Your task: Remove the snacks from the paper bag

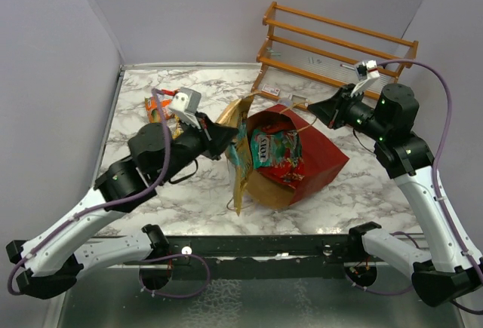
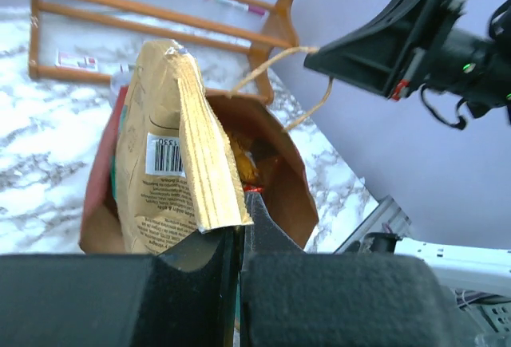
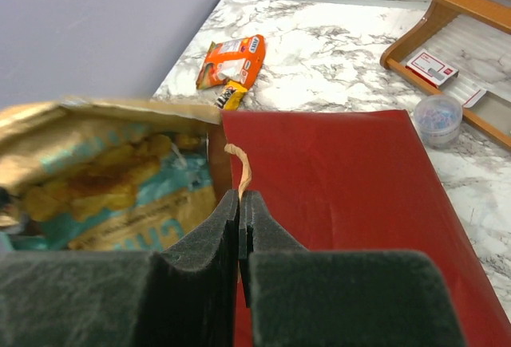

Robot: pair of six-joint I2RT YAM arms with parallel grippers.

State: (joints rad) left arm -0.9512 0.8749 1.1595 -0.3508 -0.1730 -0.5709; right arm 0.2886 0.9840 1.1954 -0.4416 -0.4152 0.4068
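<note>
Two end effectors are in view: the left end effector (image 1: 226, 136) and the right end effector (image 1: 310, 108). There is one paper bag (image 1: 317, 162), with one string handle (image 3: 239, 167) plainly seen. One tan-and-blue pouch (image 1: 240, 151) stands at the bag's mouth. Inside the bag one red-and-green packet (image 1: 278, 151) can be counted; how many more lie beneath it cannot be told. Two packets lie out on the surface (image 1: 189, 207) toward its far left corner: one orange packet (image 3: 233, 60) and one smaller yellow-and-black packet (image 3: 231, 96). Along the far edge are one wooden rack (image 1: 336, 41), one clear plastic cup (image 3: 437, 116) and one white-and-red card (image 3: 431, 66).
</note>
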